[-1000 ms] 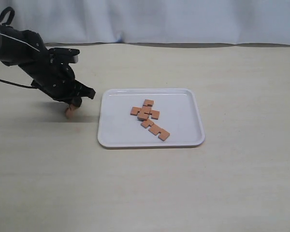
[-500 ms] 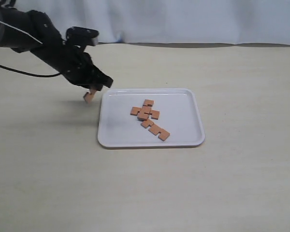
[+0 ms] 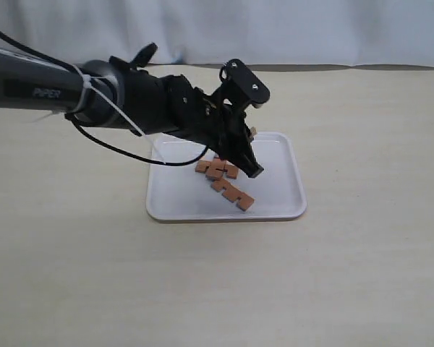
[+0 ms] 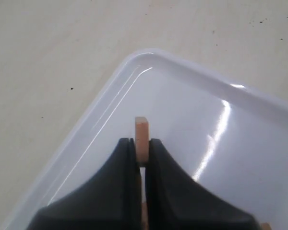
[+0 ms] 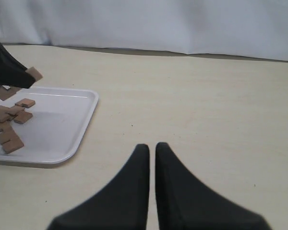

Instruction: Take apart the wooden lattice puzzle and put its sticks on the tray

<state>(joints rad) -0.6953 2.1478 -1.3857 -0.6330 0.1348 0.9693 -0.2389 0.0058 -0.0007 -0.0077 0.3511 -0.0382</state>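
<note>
My left gripper (image 3: 253, 168) hangs over the right half of the white tray (image 3: 275, 166), shut on one reddish-brown stick (image 4: 141, 136). That stick's tip pokes out past the fingertips, which the right wrist view also shows (image 5: 34, 73). Three other sticks lie loose in the tray's middle: an overlapping pair (image 3: 217, 168) and one nearer the front rim (image 3: 237, 196). No assembled lattice shows. My right gripper (image 5: 152, 146) is shut with nothing in it, above bare table to the right of the tray (image 5: 62, 124), outside the exterior view.
The beige table (image 3: 362, 144) runs back to a white curtain (image 3: 311, 29). The left arm's black body and cable (image 3: 130, 101) stretch across the table's left side and over the tray's rear left corner.
The left arm has swung right, from the table beside the tray's left rim to above the tray's right half, carrying the stick. The sticks in the tray have not moved.
</note>
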